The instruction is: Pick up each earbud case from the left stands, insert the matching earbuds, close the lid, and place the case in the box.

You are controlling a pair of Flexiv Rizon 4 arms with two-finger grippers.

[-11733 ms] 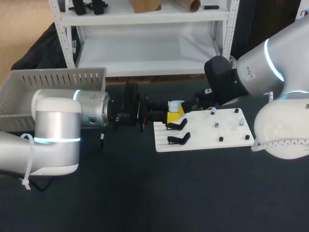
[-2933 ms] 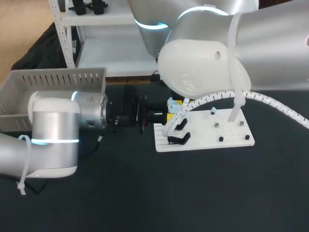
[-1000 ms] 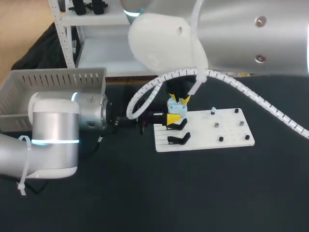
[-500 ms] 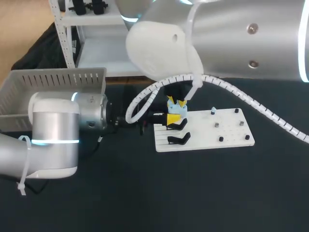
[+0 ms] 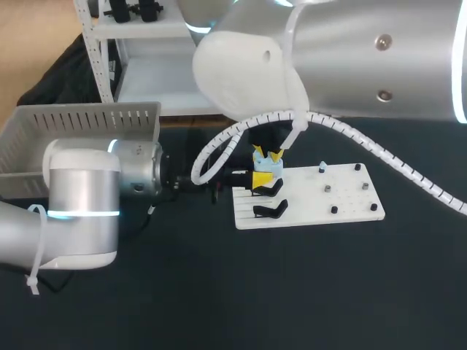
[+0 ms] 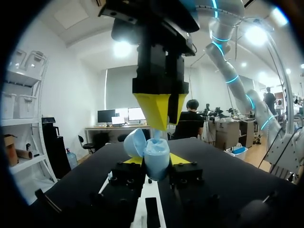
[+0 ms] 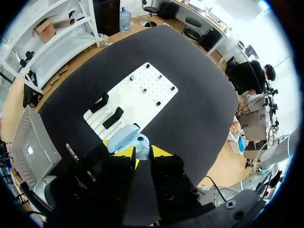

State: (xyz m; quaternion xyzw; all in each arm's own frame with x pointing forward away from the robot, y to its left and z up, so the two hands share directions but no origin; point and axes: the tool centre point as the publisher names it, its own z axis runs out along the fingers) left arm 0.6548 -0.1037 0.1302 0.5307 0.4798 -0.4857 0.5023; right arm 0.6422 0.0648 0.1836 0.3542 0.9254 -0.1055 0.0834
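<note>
While left gripper point(image 6: 156, 162) holds blue case point(image 6: 156, 151), right gripper point(image 6: 160, 124) just above

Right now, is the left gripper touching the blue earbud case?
Touching: in the left wrist view the left gripper clamps the blue earbud case from both sides.

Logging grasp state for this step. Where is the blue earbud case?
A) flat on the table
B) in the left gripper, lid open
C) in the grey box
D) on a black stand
B: the left wrist view shows the blue earbud case between the yellow tips of the left gripper, lid open, with the right gripper just above it.
</note>
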